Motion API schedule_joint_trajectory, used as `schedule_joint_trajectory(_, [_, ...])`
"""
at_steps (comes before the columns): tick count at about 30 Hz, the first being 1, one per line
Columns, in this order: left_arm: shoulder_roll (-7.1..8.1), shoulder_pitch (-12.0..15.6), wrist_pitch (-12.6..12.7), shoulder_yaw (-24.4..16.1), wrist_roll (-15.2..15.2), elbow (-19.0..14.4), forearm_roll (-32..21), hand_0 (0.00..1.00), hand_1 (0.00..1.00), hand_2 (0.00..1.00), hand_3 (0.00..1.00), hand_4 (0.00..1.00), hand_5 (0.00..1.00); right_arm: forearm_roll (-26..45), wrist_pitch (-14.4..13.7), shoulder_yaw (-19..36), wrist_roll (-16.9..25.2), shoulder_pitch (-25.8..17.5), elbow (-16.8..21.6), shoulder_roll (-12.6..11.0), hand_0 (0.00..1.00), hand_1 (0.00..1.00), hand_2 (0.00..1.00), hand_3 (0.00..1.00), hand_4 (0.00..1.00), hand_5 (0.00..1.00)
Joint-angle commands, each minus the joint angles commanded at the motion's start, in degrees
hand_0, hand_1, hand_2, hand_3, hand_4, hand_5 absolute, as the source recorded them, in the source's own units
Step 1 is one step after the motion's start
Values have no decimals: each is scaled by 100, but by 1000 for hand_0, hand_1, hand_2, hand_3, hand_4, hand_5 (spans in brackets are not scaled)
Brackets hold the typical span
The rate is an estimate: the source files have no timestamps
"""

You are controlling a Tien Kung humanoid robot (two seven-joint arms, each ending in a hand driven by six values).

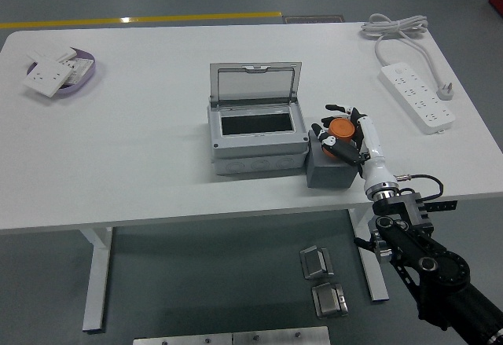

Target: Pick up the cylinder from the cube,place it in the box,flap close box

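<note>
A: Starting nearest us, what's under the table edge?

B: Two small metal parts lie on the floor, out of play. Above them the right arm comes in from the lower right corner, and the right hand sits over the grey cube.

A: Is it holding anything?

B: It looks so. The black fingers curl around the orange cylinder, which still stands on top of the cube. The orange top shows between the fingers, so I judge the hand clamped on it, though how firm the contact is I cannot tell.

A: What could go wrong?

B: If the wrap is shallow, the cylinder could slip on the lift and roll off the cube. The cube touches the grey box on its right side, so a low carry to the left might clip the box wall or nudge the cube.

A: And the box itself?

B: Its clear lid stands upright at the back and the dark opening faces up. A high swing could knock the lid shut too soon.

A: Further out?

B: A power strip far right, a tray of white plates far left. The left arm isn't visible.
</note>
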Motion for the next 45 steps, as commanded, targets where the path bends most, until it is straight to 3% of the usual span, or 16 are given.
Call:
schedule_joint_trajectory(4, [4,-16,-4,27,-11,0,-21,599,624,617,611,670,298,30,-11,-24,1,3,-18,8,588,562,538,625,656,120])
schedule_joint_trajectory(5, [5,-20,-5,36,-14,0,-28,599,623,617,611,670,297,41,-16,-30,4,5,-23,11,620,556,521,588,425,2])
schedule_joint_trajectory(10, [13,-42,-9,77,-28,0,-55,599,623,617,611,670,297,94,-43,-61,12,15,-40,21,620,556,521,588,425,2])
schedule_joint_trajectory(11, [15,-47,-10,84,-33,0,-61,599,623,617,611,670,298,109,-51,-67,15,18,-42,23,586,545,506,549,341,2])
schedule_joint_trajectory(15, [22,-56,-13,99,-47,0,-74,599,623,617,611,670,298,164,-84,-78,19,27,-35,30,586,545,506,549,341,2])
schedule_joint_trajectory(16, [23,-56,-13,106,-50,0,-81,599,622,616,612,671,299,174,-93,-79,12,29,-29,31,536,525,478,501,179,2])
schedule_joint_trajectory(21, [26,-59,-16,126,-61,0,-99,599,622,616,612,671,299,231,-104,-100,10,34,-16,31,536,525,478,501,179,2])
schedule_joint_trajectory(22, [27,-60,-17,132,-66,0,-103,600,622,617,612,672,300,243,-115,-109,18,36,-14,33,498,506,461,443,4,2])
schedule_joint_trajectory(28, [30,-65,-17,130,-78,0,-111,600,622,617,612,672,300,136,-232,-127,-7,75,106,14,498,506,461,443,4,2])
schedule_joint_trajectory(29, [30,-63,-17,129,-78,0,-111,600,622,616,612,674,304,74,-251,-125,-39,86,147,1,482,497,460,413,156,2])
schedule_joint_trajectory(37, [27,63,14,-83,-21,0,-7,600,622,617,612,675,304,-997,-280,-308,-892,475,917,-218,489,498,460,410,199,2])
schedule_joint_trajectory(40, [28,123,40,-199,41,0,75,600,622,617,612,675,304,-1535,-104,-595,-1318,809,1089,-196,489,498,460,410,199,2])
schedule_joint_trajectory(41, [29,135,47,-230,63,0,105,600,622,619,614,674,297,-1728,-13,-704,-1465,923,1100,-169,481,478,441,381,149,2])
schedule_joint_trajectory(45, [48,136,52,-276,101,0,159,600,622,619,614,674,297,-2601,428,-1186,-2151,1436,969,23,481,478,441,381,149,2])
